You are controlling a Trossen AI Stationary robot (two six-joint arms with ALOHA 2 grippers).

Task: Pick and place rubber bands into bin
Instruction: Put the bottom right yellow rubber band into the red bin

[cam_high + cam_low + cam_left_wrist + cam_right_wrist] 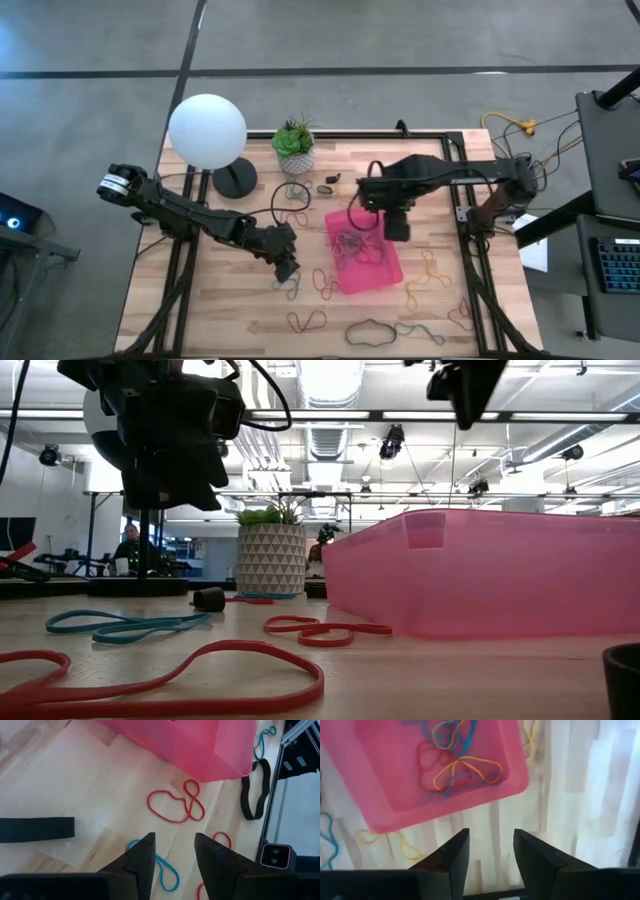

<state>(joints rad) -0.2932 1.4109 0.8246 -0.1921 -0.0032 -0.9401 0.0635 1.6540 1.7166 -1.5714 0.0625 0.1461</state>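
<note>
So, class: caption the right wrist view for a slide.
Open right gripper above the wooden table, beside the translucent pink plastic bin holding tangled rubber bands.

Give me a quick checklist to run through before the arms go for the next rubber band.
1. Right gripper empty: ok, its jaws stand apart with nothing between them in the right wrist view.
2. Right gripper over the bin: not ok, it hangs just beside the bin's edge.
3. Bands in the bin: ok, a tangle of yellow, blue and red bands lies inside.
4. Left gripper ready: ok, jaws apart and empty, above a blue band on the table.
5. Bands left to pick: not ok, several lie outside, such as the red loop beside the bin.
</note>
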